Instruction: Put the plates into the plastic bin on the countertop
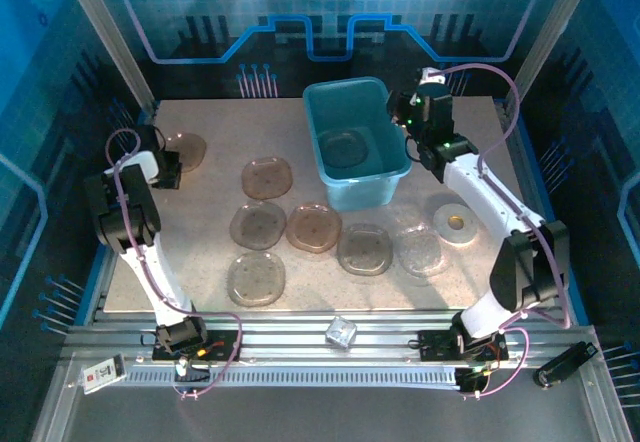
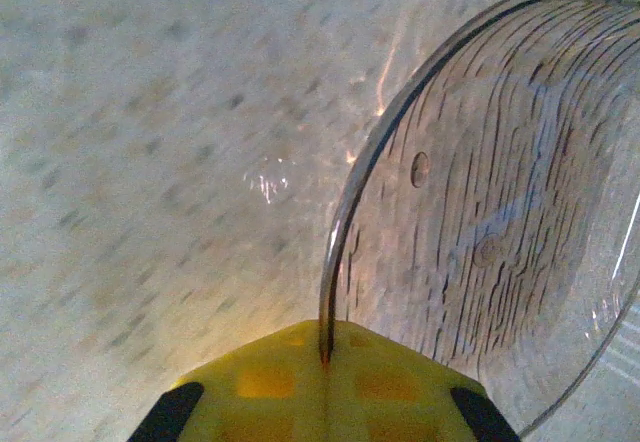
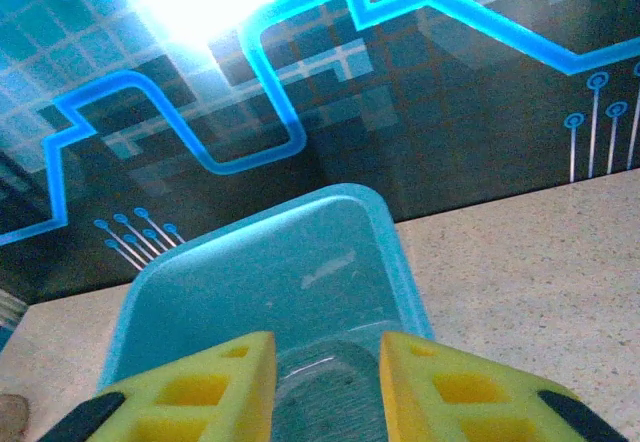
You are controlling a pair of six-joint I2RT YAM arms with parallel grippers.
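Observation:
The teal plastic bin [image 1: 385, 177] stands at the back middle of the countertop [image 1: 200, 202], with one plate [image 1: 343, 149] lying on its floor. My right gripper [image 1: 402, 114] hovers over the bin's right rim. In the right wrist view its yellow fingers [image 3: 215, 387] stand apart, open, above the bin [image 3: 300, 262] and that plate [image 3: 325, 397]. At the far left my left gripper [image 1: 168, 168] is shut on the edge of a smoky plate [image 1: 188, 149]. In the left wrist view the plate's [image 2: 500, 212] rim runs into the closed gripper [image 2: 327, 347]. Several more plates [image 1: 313, 228] lie in front of the bin.
A small clear faceted cube [image 1: 341, 333] sits on the metal rail at the near edge. A pale ring-shaped roll, like a roll of tape, with a yellowish centre [image 1: 459, 223] lies beside the right arm. Blue walls close in the back and sides.

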